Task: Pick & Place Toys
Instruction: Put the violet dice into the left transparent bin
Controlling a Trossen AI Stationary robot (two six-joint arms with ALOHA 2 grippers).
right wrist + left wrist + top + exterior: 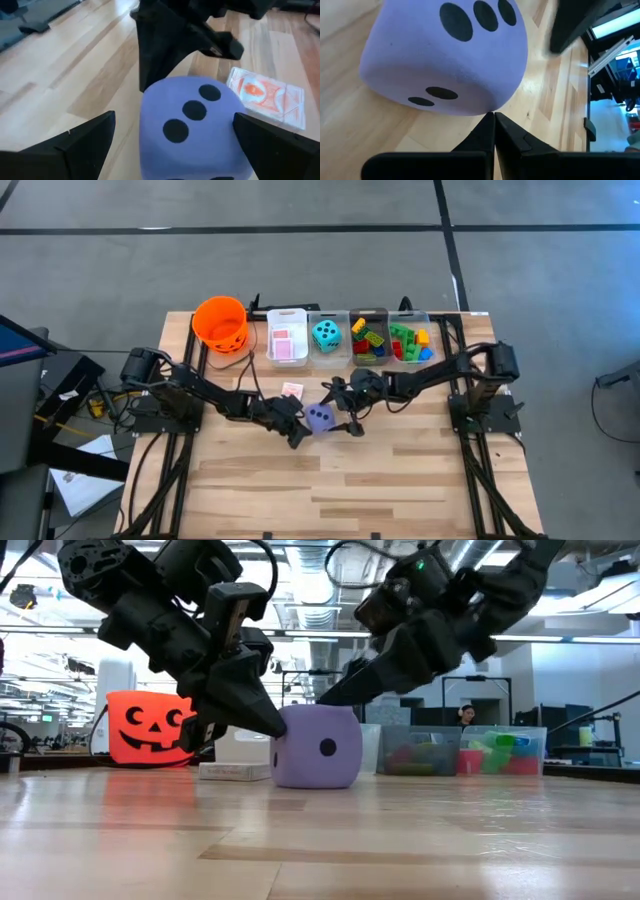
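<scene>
A purple die (320, 418) with black dots rests on one face on the wooden table's middle. My left gripper (493, 116), shut, comes at it from the table's left, its tip against the die's (445, 55) side. My right gripper (175, 145) is open and reaches in from the right. One finger (85, 140) stands on each side of the die (192, 130); whether they touch it, I cannot tell. A pink-backed card deck (267, 95) lies flat on the table just beyond the die. My left gripper touches the die with the tip of its shut fingers (270, 720), at the die's upper left edge (283, 728) as the low view shows it. The fingers slant down from the table's left. The die sits flat on the table.
Along the far edge stand an orange pumpkin bucket (220, 323), a bin with cards (287, 338), a bin with a teal die (327, 335) and two bins of coloured bricks (390, 340). The near half of the table is bare wood.
</scene>
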